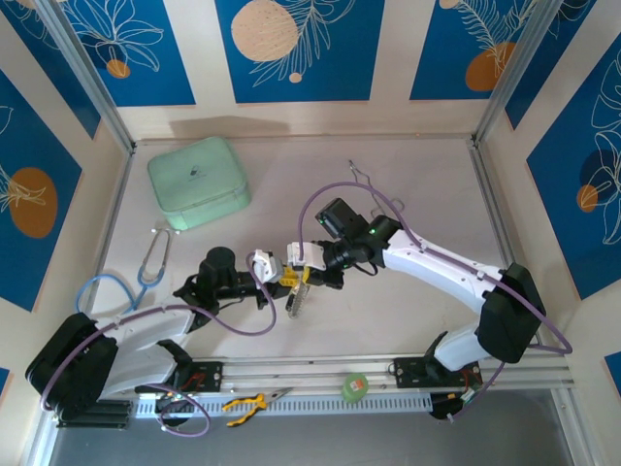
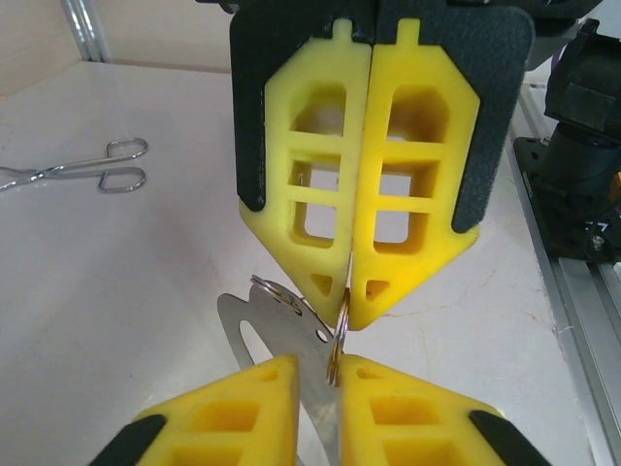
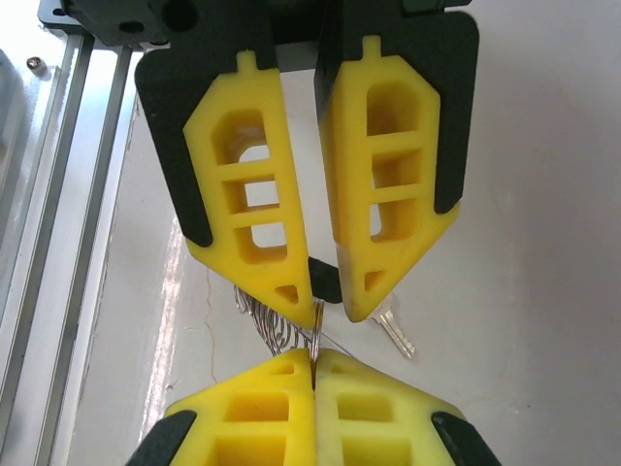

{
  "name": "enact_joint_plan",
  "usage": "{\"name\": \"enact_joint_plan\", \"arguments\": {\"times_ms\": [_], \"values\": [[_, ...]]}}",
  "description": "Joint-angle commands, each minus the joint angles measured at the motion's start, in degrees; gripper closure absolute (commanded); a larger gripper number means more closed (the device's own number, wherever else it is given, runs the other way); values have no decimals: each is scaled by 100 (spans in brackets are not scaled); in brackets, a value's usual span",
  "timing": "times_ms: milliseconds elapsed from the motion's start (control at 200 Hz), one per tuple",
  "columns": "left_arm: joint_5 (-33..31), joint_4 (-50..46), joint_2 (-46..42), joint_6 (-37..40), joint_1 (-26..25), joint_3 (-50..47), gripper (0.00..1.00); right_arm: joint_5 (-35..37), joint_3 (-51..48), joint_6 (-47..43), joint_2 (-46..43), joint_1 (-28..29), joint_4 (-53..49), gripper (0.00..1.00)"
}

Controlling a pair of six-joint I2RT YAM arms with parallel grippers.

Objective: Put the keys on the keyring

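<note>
Top external view: illumination is bright, even and diffuse, apparently from overhead. Shadows under both arms fall soft on the table. A faint shadow lies on the back wall above the green case. The frame posts lean outward toward the corners, which indicates wide-angle distortion.

Left wrist view: the left gripper sits at the bottom edge and its fingers are out of focus. The keyring shows small specular glints.

Right wrist view: the upper left corner beside the rail is washed out. The dark piece between the upper fingertips, possibly a key head, stands out against the pale table.
</note>
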Motion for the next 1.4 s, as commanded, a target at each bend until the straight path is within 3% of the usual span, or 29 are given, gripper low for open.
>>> {"name": "enact_joint_plan", "arguments": {"times_ms": [0, 225, 355, 395, 525, 655, 835, 1210, 1395], "values": [[165, 105, -60, 108, -37, 164, 85, -71, 214, -75, 53, 72, -211, 100], [296, 459, 26, -63, -35, 112, 87, -290, 192, 100, 46, 85, 11, 100], [391, 742, 107, -178, -35, 46, 100, -424, 3, 264, -53, 4, 342, 100], [402, 795, 108, -193, -38, 27, 100, -498, -134, 379, -139, -69, 525, 100], [402, 1234, 150, -439, -31, -153, 100, -1338, -1103, 1085, -778, -620, 1857, 75], [389, 2126, 387, -906, -37, -392, 100, -2020, -2076, 1754, -1182, -925, 3310, 70], [385, 2859, 754, -1209, -36, -505, 100, -2184, -2510, 1980, -1108, -941, 4034, 70], [446, 2995, 868, -1272, -38, -516, 100, -1896, -2598, 2013, -846, -917, 4300, 73], [470, 3109, 906, -1303, -33, -522, 100, -2099, -2566, 1966, -803, -908, 4221, 87]]}}
